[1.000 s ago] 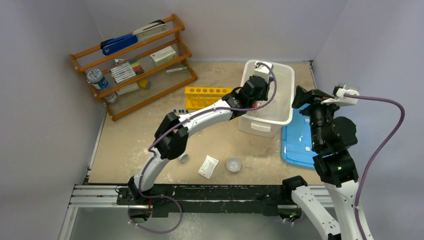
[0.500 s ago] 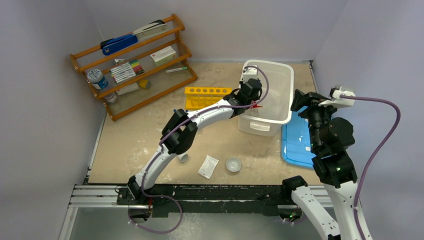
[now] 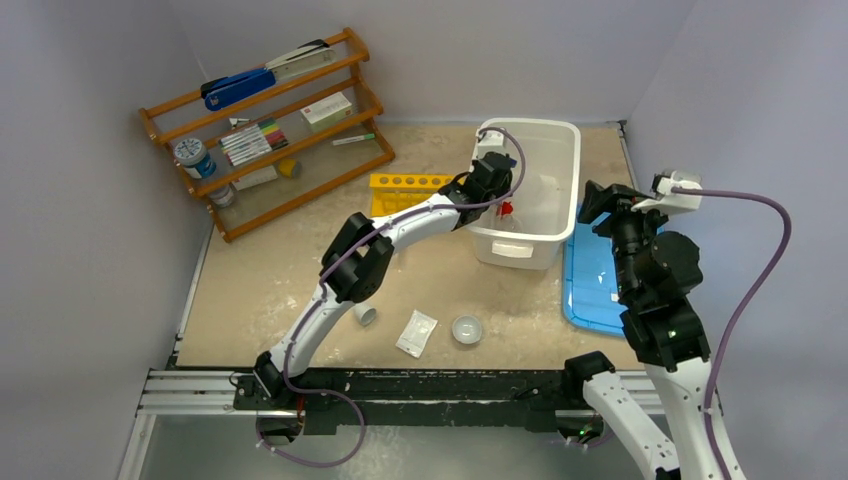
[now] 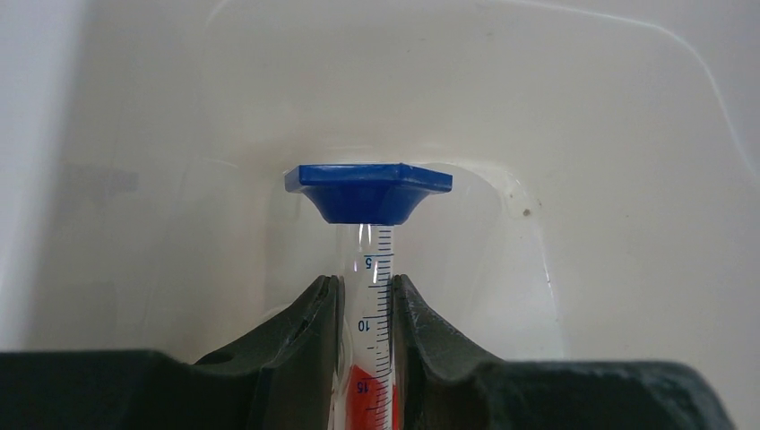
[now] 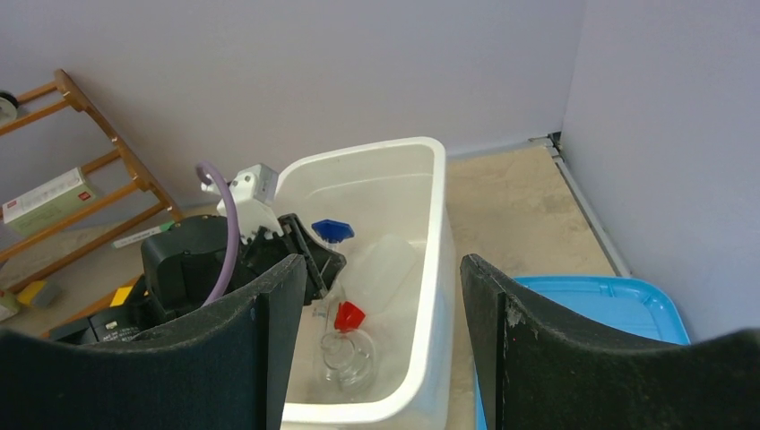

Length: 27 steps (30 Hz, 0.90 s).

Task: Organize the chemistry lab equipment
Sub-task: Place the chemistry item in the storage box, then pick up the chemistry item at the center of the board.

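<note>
My left gripper (image 4: 366,282) is shut on a clear graduated tube (image 4: 378,269) with a blue cap (image 4: 367,190), held inside the white bin (image 3: 528,128). The right wrist view shows that blue cap (image 5: 332,229) over the bin's floor, beside a small red piece (image 5: 348,315) and a small glass flask (image 5: 348,360). From the top, the left gripper (image 3: 497,188) sits at the bin's left wall. My right gripper (image 5: 381,273) is open and holds nothing, hovering right of the bin. A yellow rack (image 3: 405,190) lies left of the bin.
A blue lid (image 3: 593,285) lies right of the bin under my right arm. Near the front edge sit a small clear vessel (image 3: 365,314), a white packet (image 3: 417,332) and a small dish (image 3: 466,328). A wooden shelf (image 3: 265,120) fills the back left corner.
My left gripper has moved left and back inside the bin with the tube still in it. The bin has shifted slightly left. The right arm has drifted a little.
</note>
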{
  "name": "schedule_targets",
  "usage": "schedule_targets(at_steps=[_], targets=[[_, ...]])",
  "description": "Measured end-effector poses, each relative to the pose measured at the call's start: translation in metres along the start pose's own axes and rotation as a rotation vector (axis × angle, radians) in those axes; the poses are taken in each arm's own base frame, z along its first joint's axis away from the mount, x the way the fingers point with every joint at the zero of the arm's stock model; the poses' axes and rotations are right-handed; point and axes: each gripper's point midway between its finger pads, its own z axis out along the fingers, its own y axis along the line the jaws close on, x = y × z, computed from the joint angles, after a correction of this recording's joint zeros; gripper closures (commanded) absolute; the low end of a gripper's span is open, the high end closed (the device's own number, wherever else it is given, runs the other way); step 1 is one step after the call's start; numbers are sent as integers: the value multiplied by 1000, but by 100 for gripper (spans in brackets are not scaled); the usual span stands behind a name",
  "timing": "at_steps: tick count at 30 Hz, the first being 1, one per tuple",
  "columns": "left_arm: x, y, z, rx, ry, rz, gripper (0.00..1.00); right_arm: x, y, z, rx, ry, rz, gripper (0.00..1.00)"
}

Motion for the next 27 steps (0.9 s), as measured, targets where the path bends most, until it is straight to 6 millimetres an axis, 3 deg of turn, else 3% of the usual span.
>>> schedule_targets(at_steps=[4, 16, 27], targets=[[1, -3, 0, 22, 9, -5, 64, 1, 0, 1, -1, 3, -1, 34], [6, -21, -5, 102, 39, -8, 53, 14, -2, 0, 3, 28, -4, 34], [14, -72, -25, 228, 65, 0, 52, 10, -5, -11, 1, 15, 7, 34]])
